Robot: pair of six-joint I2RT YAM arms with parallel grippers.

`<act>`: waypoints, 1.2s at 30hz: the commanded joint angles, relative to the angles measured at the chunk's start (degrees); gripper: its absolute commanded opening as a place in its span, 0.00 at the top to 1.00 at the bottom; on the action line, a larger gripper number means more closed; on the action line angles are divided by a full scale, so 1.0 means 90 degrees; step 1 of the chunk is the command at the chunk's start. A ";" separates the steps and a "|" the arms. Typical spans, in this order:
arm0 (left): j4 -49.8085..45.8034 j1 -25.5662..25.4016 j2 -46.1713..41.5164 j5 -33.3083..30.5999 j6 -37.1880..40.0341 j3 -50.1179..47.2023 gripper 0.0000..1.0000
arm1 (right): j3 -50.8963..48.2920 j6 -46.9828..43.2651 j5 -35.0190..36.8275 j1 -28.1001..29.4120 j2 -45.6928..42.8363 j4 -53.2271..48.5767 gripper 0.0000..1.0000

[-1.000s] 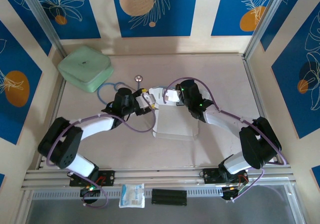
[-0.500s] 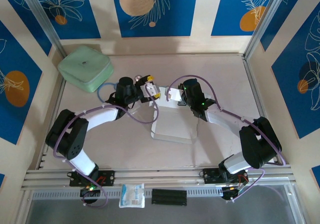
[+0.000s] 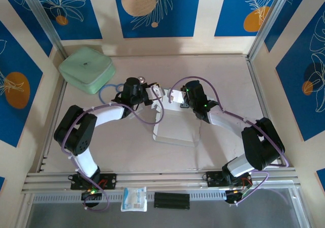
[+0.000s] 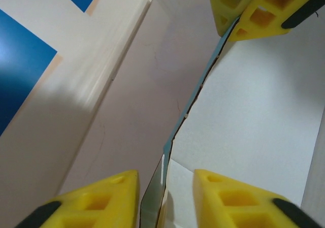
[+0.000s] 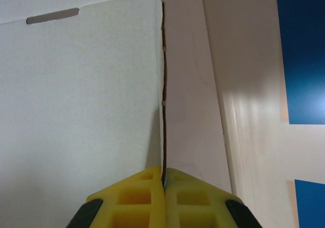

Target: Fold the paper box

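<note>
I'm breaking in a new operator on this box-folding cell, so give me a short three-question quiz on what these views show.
1. True or false: the right gripper is pinched shut on an edge of the paper box.
2. The left gripper has its fingers: A) shut on a pen; B) apart, one on each side of the card's edge; C) pressed together on nothing.
3. Short answer: what lies in the far left corner of the table?
Key: 1 true; 2 B; 3 the mint-green case.
</note>
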 commanded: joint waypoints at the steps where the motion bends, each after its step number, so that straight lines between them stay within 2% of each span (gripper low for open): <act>1: -0.0087 0.0028 0.0114 0.0197 0.0118 0.0268 0.76 | 0.0084 0.0135 -0.0180 0.0022 0.0015 0.0036 0.97; 7: -0.0440 -0.0028 0.0265 0.0168 0.0264 0.0483 0.90 | 0.0124 0.0585 -0.0276 -0.0007 -0.0017 0.0022 0.94; 11: -0.0205 -0.0033 0.0255 0.0007 0.0293 0.0362 0.96 | 0.0300 0.1855 -0.0369 -0.0042 -0.0206 -0.0369 0.82; 14: 0.0165 -0.0079 0.0241 -0.0180 0.0332 0.0226 0.99 | 0.0570 0.3681 -0.1025 -0.0176 -0.0637 -0.1218 0.76; 16: 0.0440 -0.0133 0.0269 -0.0292 0.0425 0.0114 1.00 | 0.0787 0.5344 -0.1360 -0.0355 -0.1006 -0.1733 0.69; 19: 0.0659 -0.0274 0.0369 -0.0558 0.0665 0.0029 1.00 | 0.1133 0.7737 -0.1697 -0.0671 -0.1508 -0.2733 0.63; 24: 0.1038 -0.0413 0.0498 -0.0834 0.0840 -0.0114 1.00 | 0.1291 1.1833 -0.1636 -0.0955 -0.2232 -0.4240 0.64; 25: 0.1107 -0.0426 0.0509 -0.0849 0.0840 -0.0141 1.00 | 0.1205 1.2593 -0.1549 -0.0973 -0.2371 -0.4395 0.64; 28: 0.1241 -0.0455 0.0572 -0.0898 0.0886 -0.0176 1.00 | 0.0870 1.4465 -0.2005 -0.1205 -0.2665 -0.4383 0.63; 31: 0.1354 -0.0492 0.0625 -0.0954 0.0947 -0.0198 1.00 | 0.0097 1.6076 -0.2543 -0.1162 -0.2748 -0.3209 0.63; 36: 0.1451 -0.0542 0.0588 -0.0986 0.0966 -0.0247 1.00 | 0.0137 1.6697 -0.2263 -0.1061 -0.2088 -0.2671 0.60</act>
